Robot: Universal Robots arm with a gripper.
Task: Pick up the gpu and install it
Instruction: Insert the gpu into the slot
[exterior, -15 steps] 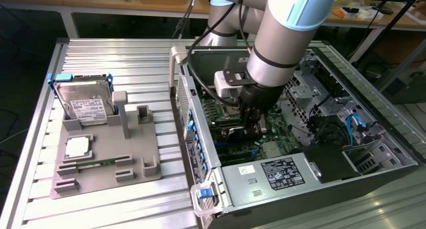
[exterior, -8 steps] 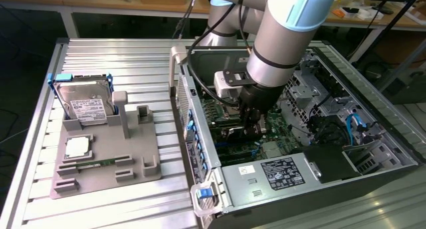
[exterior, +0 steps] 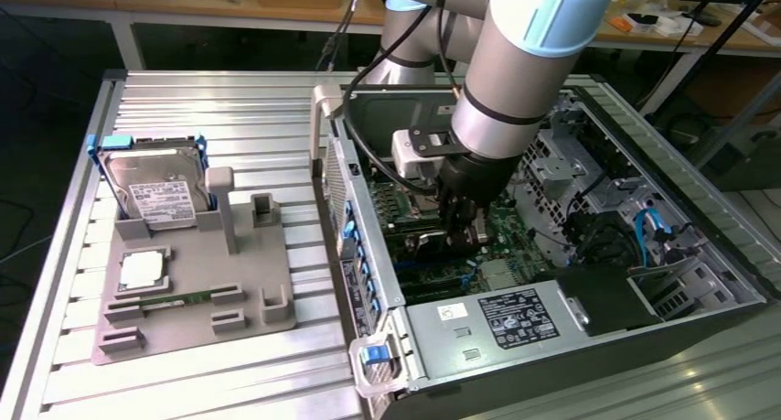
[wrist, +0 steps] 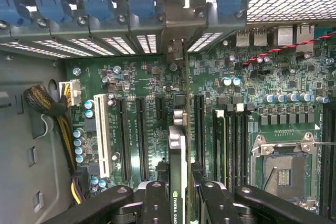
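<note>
In the wrist view the gpu (wrist: 177, 148) is seen edge-on, a thin dark card with a silvery bracket end reaching the rear slot openings (wrist: 176, 51). My gripper (wrist: 181, 192) is shut on it, one black finger (wrist: 155, 200) on each side. The card stands upright over the green motherboard (wrist: 147, 77), between two long black expansion slots (wrist: 140, 135); I cannot tell whether it is seated. In the exterior view my gripper (exterior: 462, 220) is down inside the open computer case (exterior: 366, 255), with the gpu (exterior: 437, 246) dark below it.
A white slot (wrist: 102, 135), braided cables (wrist: 52, 108) and the CPU socket (wrist: 281, 169) flank the card. Outside the case, a grey fixture (exterior: 196, 296) carries a silver hard drive (exterior: 159, 189) and a green memory stick (exterior: 183, 299). The power supply (exterior: 513, 315) sits at the case's near end.
</note>
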